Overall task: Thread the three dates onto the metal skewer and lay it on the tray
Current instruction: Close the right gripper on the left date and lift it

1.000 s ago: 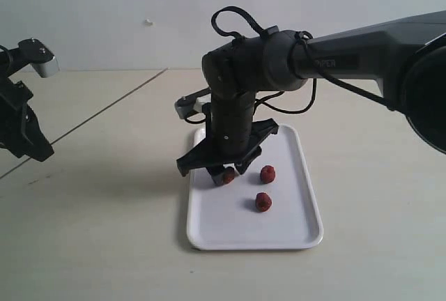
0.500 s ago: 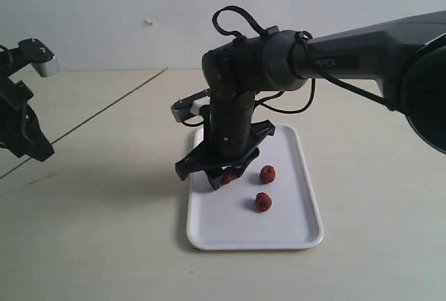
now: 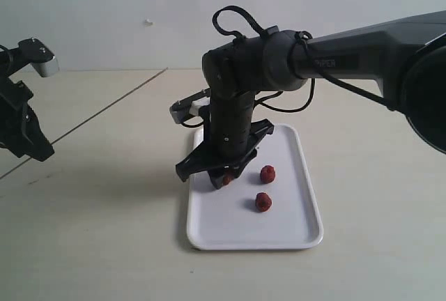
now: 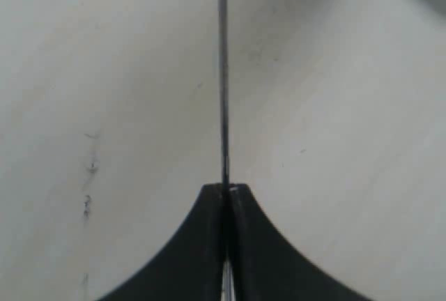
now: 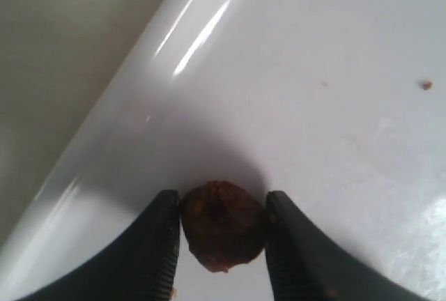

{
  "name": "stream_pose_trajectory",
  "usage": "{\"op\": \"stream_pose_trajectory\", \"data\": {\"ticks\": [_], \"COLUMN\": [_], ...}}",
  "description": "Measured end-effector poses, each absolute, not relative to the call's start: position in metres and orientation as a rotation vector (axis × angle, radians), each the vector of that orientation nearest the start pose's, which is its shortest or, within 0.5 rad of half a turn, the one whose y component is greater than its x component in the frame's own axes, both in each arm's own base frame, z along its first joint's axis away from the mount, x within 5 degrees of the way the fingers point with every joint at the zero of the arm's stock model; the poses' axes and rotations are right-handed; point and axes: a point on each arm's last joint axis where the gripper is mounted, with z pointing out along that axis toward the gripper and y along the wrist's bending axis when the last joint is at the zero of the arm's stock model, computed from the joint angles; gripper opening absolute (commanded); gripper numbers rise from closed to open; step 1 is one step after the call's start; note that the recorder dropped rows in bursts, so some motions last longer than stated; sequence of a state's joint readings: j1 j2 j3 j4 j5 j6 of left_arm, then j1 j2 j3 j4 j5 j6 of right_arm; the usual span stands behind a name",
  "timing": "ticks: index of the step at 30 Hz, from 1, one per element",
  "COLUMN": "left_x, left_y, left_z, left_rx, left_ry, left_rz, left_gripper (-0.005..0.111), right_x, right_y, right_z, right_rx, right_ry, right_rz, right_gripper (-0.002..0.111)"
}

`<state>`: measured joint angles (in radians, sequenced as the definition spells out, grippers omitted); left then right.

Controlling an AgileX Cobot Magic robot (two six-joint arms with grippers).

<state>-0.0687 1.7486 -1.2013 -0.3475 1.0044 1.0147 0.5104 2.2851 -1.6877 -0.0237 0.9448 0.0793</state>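
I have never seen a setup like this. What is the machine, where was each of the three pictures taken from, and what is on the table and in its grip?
This is a robot with two arms, each ending in a pair of fingers. The wide picture comes from a camera standing apart from the arms. In it the left arm shows at the edge, and the right arm reaches down over a white tray on the table. The other two pictures come from cameras on the wrists, looking out past the fingers. The left fingers are shut on a thin metal skewer. The right fingers grip one date from both sides, low on the tray. Two more dates lie loose on the tray beside it.
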Motion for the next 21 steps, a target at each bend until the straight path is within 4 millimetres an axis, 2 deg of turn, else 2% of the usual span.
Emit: {"op": "stream_pose_trajectory", "data": {"ticks": [10,15,21], "left_x": [0.3314,0.3314,0.3315], "left_y": [-0.0490,-0.0490,-0.0495], "left_z": [0.2161,0.2161,0.2162], "left_rx": [1.273,1.273,1.267], "left_ry": [2.598,2.598,2.597], "left_rz": [-0.323,-0.323,-0.330], "left_gripper": [0.000,0.000,0.000], "right_x": [0.3971,0.3974,0.3993], "right_y": [0.2204,0.2206,0.2217], "right_z": [0.1174,0.1175,0.1178], "right_rx": [-0.583,-0.560,-0.448], "right_ry": [2.969,2.970,2.966], "right_rz": [0.028,0.031,0.051], "right_gripper": [0.029,0.029,0.029]}}
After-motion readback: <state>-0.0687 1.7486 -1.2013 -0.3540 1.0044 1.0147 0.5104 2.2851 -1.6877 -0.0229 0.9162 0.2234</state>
